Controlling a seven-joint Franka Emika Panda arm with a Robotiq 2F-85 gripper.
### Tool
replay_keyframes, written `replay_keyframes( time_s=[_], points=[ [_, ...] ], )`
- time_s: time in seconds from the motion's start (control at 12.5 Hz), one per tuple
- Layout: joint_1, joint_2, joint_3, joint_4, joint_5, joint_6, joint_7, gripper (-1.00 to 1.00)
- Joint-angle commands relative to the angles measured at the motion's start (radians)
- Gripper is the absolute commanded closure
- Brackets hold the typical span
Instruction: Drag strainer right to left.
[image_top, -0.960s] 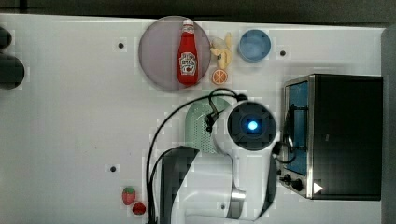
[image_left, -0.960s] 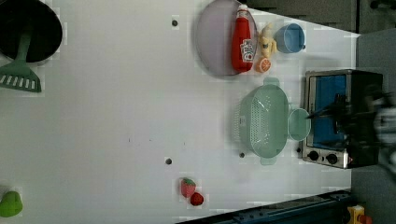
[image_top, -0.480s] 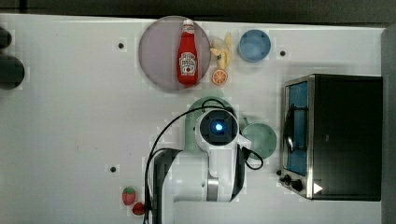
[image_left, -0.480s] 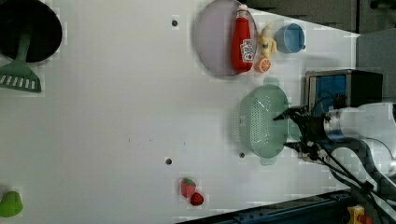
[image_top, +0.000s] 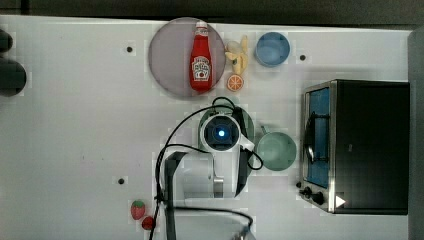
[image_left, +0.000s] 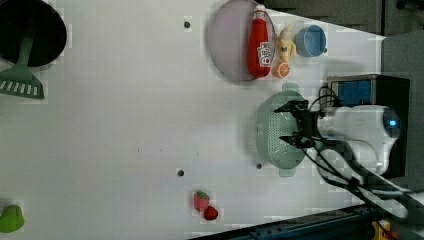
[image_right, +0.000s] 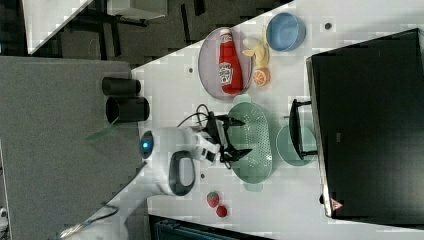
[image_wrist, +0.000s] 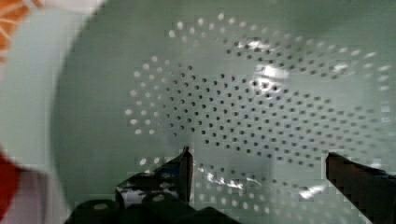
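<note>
The strainer (image_left: 274, 134) is a pale green oval colander lying on the white table, between the grey plate and the toaster oven. My gripper (image_left: 291, 124) hangs over its perforated inside, open, with nothing between the fingers. In the right view the gripper (image_right: 238, 137) reaches the strainer (image_right: 255, 150) from the right view's left. The wrist view looks into the strainer (image_wrist: 261, 88), with both black fingertips (image_wrist: 186, 161) spread wide above the mesh. From above, the wrist (image_top: 220, 132) covers most of the strainer (image_top: 248, 125). I cannot tell whether the fingers touch it.
A pale green mug (image_top: 276, 151) stands close to the strainer on the top view's right, then the toaster oven (image_top: 360, 145). A ketchup bottle (image_top: 201, 57) lies on a grey plate (image_top: 167, 55), beside fruit pieces (image_top: 235, 82) and a blue bowl (image_top: 272, 49). Strawberries (image_top: 138, 210) lie near the front edge.
The arm has swung from beside the toaster oven toward the top view's left and now sits over the strainer. The strainer has not moved. The gripper stayed open.
</note>
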Motion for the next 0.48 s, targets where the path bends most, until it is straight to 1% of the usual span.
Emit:
replay_keyframes(
  time_s=[0.08, 0.48],
  points=[
    [0.019, 0.016, -0.004, -0.019, 0.017, 0.059, 0.114, -1.0],
    [0.079, 0.045, 0.021, -0.019, 0.019, 0.067, 0.189, -1.0]
  ],
)
